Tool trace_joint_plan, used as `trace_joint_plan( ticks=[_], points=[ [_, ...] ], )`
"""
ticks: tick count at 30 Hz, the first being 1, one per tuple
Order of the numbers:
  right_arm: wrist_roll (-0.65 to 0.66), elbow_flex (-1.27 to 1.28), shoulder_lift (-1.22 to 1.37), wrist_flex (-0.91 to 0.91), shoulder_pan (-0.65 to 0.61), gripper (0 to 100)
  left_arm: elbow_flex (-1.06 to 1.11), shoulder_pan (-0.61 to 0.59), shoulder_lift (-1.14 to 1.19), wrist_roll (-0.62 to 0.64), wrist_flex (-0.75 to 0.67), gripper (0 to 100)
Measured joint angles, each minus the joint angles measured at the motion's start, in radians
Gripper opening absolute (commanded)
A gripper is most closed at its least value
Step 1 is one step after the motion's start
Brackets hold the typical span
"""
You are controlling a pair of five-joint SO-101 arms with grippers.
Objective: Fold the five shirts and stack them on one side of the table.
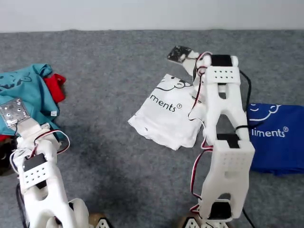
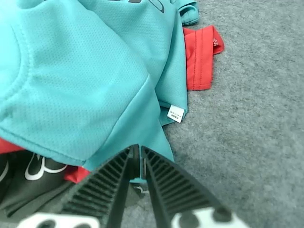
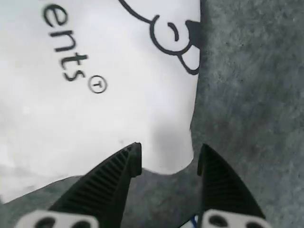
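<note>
A white shirt [image 1: 166, 116] with black print lies loosely folded in the middle of the grey table. My right gripper [image 3: 168, 156] hangs open over its far edge [image 3: 156, 142], one finger above the cloth and the other above bare carpet. A folded blue shirt [image 1: 278, 135] lies at the right edge. At the left, a teal shirt [image 1: 26, 90] tops a heap with a red shirt [image 1: 56, 85] and a black shirt [image 2: 28, 180] under it. My left gripper [image 2: 140, 151] is shut, its tips over the teal shirt's [image 2: 85, 80] lower edge.
The right arm [image 1: 223, 142] stretches from the front edge over the white shirt's right side. Bare grey carpet [image 1: 104, 156] lies between the heap and the white shirt. A pale wall [image 1: 152, 14] borders the far side.
</note>
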Motion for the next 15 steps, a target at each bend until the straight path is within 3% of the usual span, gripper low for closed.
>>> trace_joint_plan(
  ticks=[8,15],
  points=[
    [-0.175,0.0,-0.114,0.252,-0.141,20.1,0.0,0.0,0.0,0.0,0.0,2],
    [-0.269,0.132,-0.117,0.255,-0.258,21.6,0.0,0.0,0.0,0.0,0.0,2]
  ],
)
